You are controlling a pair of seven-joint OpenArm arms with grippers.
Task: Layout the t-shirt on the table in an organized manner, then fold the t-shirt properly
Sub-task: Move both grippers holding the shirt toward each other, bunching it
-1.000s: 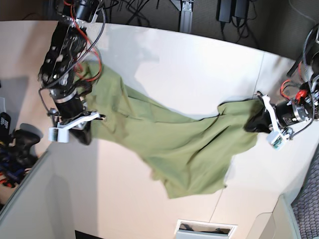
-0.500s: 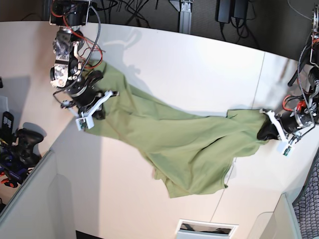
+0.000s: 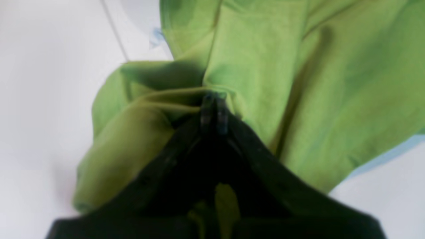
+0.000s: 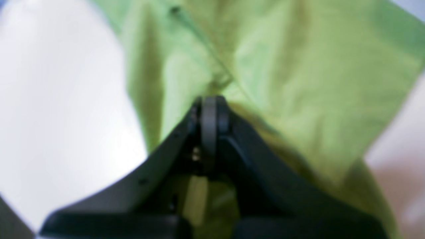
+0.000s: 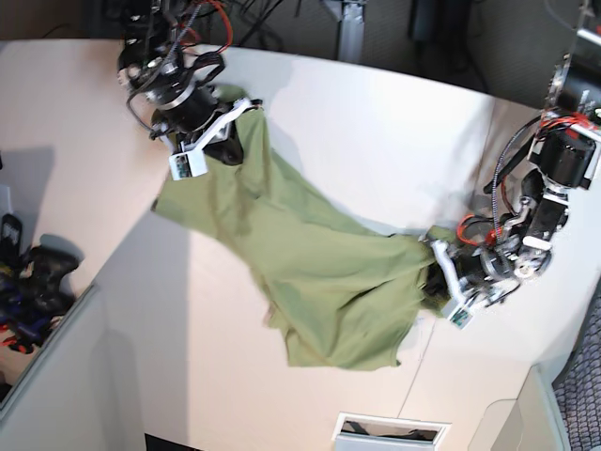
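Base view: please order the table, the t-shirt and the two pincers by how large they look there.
1. Table, the largest by far.
2. T-shirt, much smaller than the table.
3. Left pincer and right pincer: both small and partly hidden in cloth, so I cannot rank one over the other.

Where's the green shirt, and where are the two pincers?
t-shirt (image 5: 310, 272), base view, middle of the cloth.
left pincer (image 3: 214, 97), left wrist view, shut tips.
right pincer (image 4: 208, 99), right wrist view, shut tips.

Base view overhead; wrist views close (blurred), sharing the t-shirt (image 5: 310, 263).
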